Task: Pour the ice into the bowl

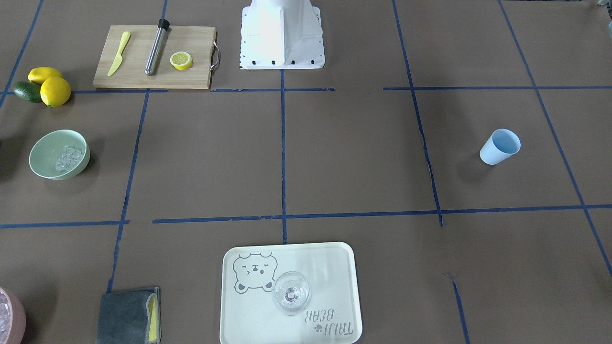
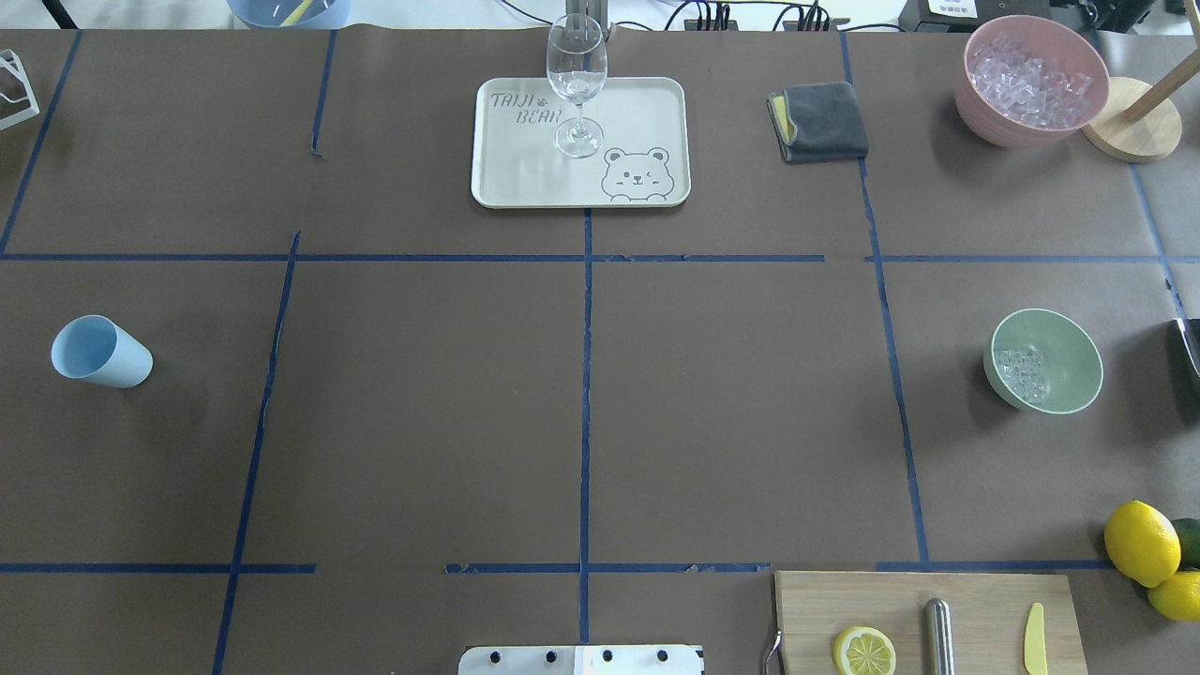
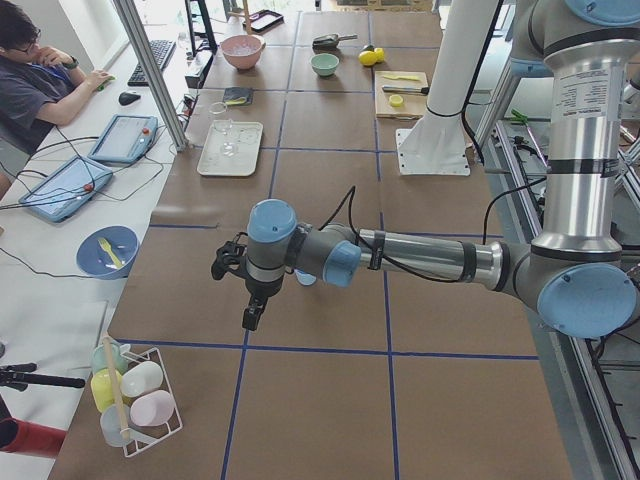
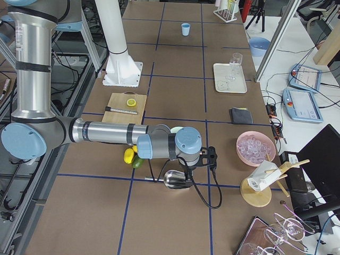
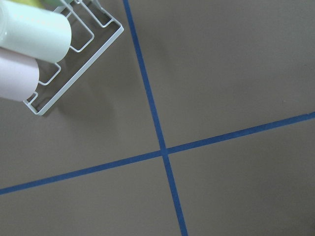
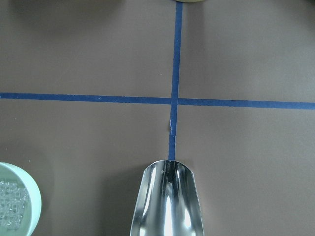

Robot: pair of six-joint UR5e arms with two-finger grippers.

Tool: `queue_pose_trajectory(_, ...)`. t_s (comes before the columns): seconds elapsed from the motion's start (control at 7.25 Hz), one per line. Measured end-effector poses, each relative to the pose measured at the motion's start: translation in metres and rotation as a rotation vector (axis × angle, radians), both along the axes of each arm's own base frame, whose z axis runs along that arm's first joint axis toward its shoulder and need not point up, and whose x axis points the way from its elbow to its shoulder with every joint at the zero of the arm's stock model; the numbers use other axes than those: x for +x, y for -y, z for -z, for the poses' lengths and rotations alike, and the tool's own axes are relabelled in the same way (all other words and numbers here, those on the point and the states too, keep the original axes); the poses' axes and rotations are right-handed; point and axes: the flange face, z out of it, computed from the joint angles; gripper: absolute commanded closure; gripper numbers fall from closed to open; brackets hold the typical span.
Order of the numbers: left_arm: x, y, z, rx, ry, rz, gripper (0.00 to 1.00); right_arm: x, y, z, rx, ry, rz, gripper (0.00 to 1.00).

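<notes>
Ice (image 2: pixel 1022 373) lay in bowl (image 2: pixel 1042 361), at 9 o'clock of the empty scoop (image 6: pixel 167 201) at right gripper (image 4: pixel 192 169), likely pulled clear post-pour; left gripper (image 3: pixel 252 312) hung well apart; both grippers were open.

The only text I can read is "TAIJI BEAR", printed on the cream tray (image 2: pixel 656 112) beside a bear drawing. In the overhead view it sits at the tray's 10 o'clock. In the front-facing view it is upside down at 5 o'clock. The sticker (image 3: pixel 585 95) on the left arm is too small to read.
</notes>
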Motion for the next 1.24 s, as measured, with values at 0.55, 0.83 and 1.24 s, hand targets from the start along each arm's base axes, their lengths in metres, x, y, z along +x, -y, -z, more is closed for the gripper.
queue_pose_trajectory(0.55,-0.023,-0.012,-0.038,-0.117,-0.065,0.042,0.00,0.002,0.006,0.005,0.022,-0.020,-0.003,0.00)
queue_pose_trajectory(0.83,-0.023,-0.013,-0.040,-0.143,-0.065,0.040,0.00,0.002,0.006,0.004,0.009,-0.016,-0.004,0.00)
queue_pose_trajectory(1.24,-0.023,-0.014,-0.040,-0.146,-0.063,0.036,0.00,0.002,0.006,0.004,-0.034,-0.012,-0.004,0.00)
